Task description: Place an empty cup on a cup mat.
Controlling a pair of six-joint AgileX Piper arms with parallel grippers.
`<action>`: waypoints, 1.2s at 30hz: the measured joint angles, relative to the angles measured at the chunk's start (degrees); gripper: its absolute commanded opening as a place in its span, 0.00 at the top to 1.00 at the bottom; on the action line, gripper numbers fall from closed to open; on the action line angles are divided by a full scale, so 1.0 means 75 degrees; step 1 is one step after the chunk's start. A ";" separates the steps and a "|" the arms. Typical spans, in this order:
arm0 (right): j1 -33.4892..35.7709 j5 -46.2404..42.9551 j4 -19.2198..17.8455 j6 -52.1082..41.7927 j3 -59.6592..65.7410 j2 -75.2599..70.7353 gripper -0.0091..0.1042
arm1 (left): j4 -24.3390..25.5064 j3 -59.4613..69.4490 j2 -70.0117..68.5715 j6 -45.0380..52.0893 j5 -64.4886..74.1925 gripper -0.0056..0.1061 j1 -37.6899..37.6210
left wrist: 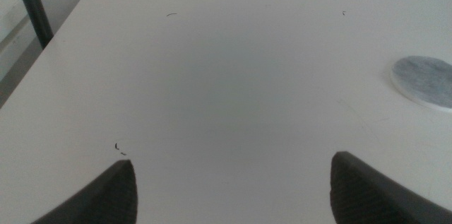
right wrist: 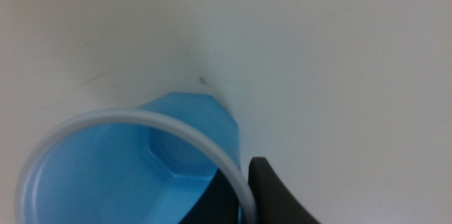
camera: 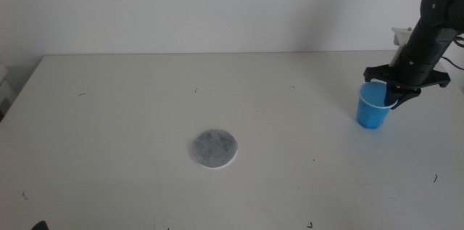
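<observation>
Right pincer (camera: 392,93) sits at the far right of the worktop (camera: 145,114), arm coming in from the right edge and angled down onto the blue plastic cup (camera: 373,106). The cup stands upright on the worktop, mouth up, pale rim showing. In the right wrist view one dark jaw lies against the outside of the cup (right wrist: 141,174) rim; the other jaw is inside the cup, so this pincer is clamped on the cup wall. Cup inside is blue, nothing else in it, faceted base visible.

Cup mat (camera: 214,148) lies flat, round, mottled grey with white edge, near the worktop's middle, well apart from the cup and to its left in the middle view. Nothing rests on it.

Left pincer (left wrist: 233,181) is low over the near left part of the worktop, released, jaws spread wide with bare worktop between them, holding nothing. The cup mat (left wrist: 426,81) shows at the edge of the left wrist view, off to one side, not between the jaws. Small dark marks dot the worktop surface.
</observation>
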 measured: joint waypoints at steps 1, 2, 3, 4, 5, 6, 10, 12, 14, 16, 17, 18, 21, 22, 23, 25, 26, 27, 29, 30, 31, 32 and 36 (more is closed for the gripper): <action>0.0021 0.0008 0.0000 -0.0038 0.0000 -0.0019 0.93 | 0.0000 0.0000 0.0000 0.0000 0.0000 0.01 0.0000; 0.0052 0.0036 0.0000 -0.0058 0.0000 -0.0055 0.93 | 0.0000 0.0000 0.0000 0.0000 0.0000 0.01 0.0000; 0.0077 0.0072 -0.0006 -0.0075 0.0000 -0.0106 0.93 | 0.0000 0.0000 0.0000 0.0000 0.0000 0.01 0.0000; 0.0119 0.0120 -0.0014 -0.0092 0.0000 -0.0170 0.93 | 0.0000 0.0000 0.0000 0.0000 0.0000 0.01 0.0000; 0.0167 0.0148 -0.0029 -0.0099 0.0000 -0.0254 0.93 | 0.0000 0.0000 0.0000 0.0000 0.0000 0.01 0.0000; 0.0221 0.0179 -0.0029 -0.0098 0.0000 -0.0331 0.93 | 0.0000 0.0000 0.0000 0.0000 0.0000 0.01 0.0000; 0.0528 0.0333 -0.0028 -0.0098 0.0000 -0.0819 0.93 | 0.0000 0.0000 0.0000 0.0000 0.0000 0.01 0.0000; 0.0739 0.0344 0.0004 -0.0038 0.0000 -0.1098 0.93 | 0.0000 0.0000 0.0000 0.0000 0.0000 0.01 0.0000; 0.1019 0.0352 0.0080 0.0037 0.0000 -0.1334 0.93 | 0.0000 0.0000 0.0000 0.0000 0.0000 0.01 0.0000; 0.1356 0.0368 0.0154 0.0155 -0.0022 -0.1473 0.93 | 0.0000 0.0000 0.0000 0.0000 0.0000 0.01 0.0000; 0.1542 0.0408 0.0168 0.0218 -0.0075 -0.1508 0.93 | 0.0000 0.0000 0.0000 0.0000 0.0000 0.01 0.0000; 0.1697 0.0436 0.0175 0.0280 -0.0122 -0.1526 0.93 | 0.0000 0.0000 0.0000 0.0000 0.0000 0.01 0.0000; 0.2291 0.0389 0.0212 0.0519 -0.0251 -0.1525 0.93 | 0.0000 0.0000 0.0000 0.0000 0.0000 0.01 0.0000; 0.2506 0.0329 0.0234 0.0618 -0.0274 -0.1519 0.93 | 0.0000 0.0000 0.0000 0.0000 0.0000 0.01 0.0000; 0.2723 0.0241 0.0233 0.0702 -0.0300 -0.1518 0.93 | 0.0000 0.0000 0.0000 0.0000 0.0000 0.01 0.0000; 0.3124 0.0040 0.0242 0.0866 -0.0368 -0.1484 0.93 | 0.0000 0.0000 0.0000 0.0000 0.0000 0.01 0.0000; 0.3303 -0.0094 0.0262 0.0937 -0.0422 -0.1452 0.93 | 0.0000 0.0000 0.0000 0.0000 0.0000 0.01 0.0000; 0.3434 -0.0183 0.0284 0.0999 -0.0488 -0.1416 0.93 | 0.0000 0.0000 0.0000 0.0000 0.0000 0.01 0.0000; 0.3726 -0.0301 0.0292 0.1163 -0.0664 -0.1259 0.93 | 0.0000 0.0000 0.0000 0.0000 0.0000 0.01 0.0000; 0.3829 -0.0322 0.0292 0.1227 -0.0736 -0.1172 0.93 | 0.0000 0.0000 0.0000 0.0000 0.0000 0.01 0.0000; 0.3950 -0.0330 0.0292 0.1273 -0.0824 -0.1050 0.93 | 0.0000 0.0000 0.0000 0.0000 0.0000 0.01 0.0000; 0.4059 -0.0330 0.0292 0.1303 -0.0920 -0.0914 0.93 | 0.0000 0.0000 0.0000 0.0000 0.0000 0.01 0.0000; 0.4407 -0.0313 0.0292 0.1374 -0.1365 -0.0328 0.93 | 0.0000 0.0000 0.0000 0.0000 0.0000 0.01 0.0000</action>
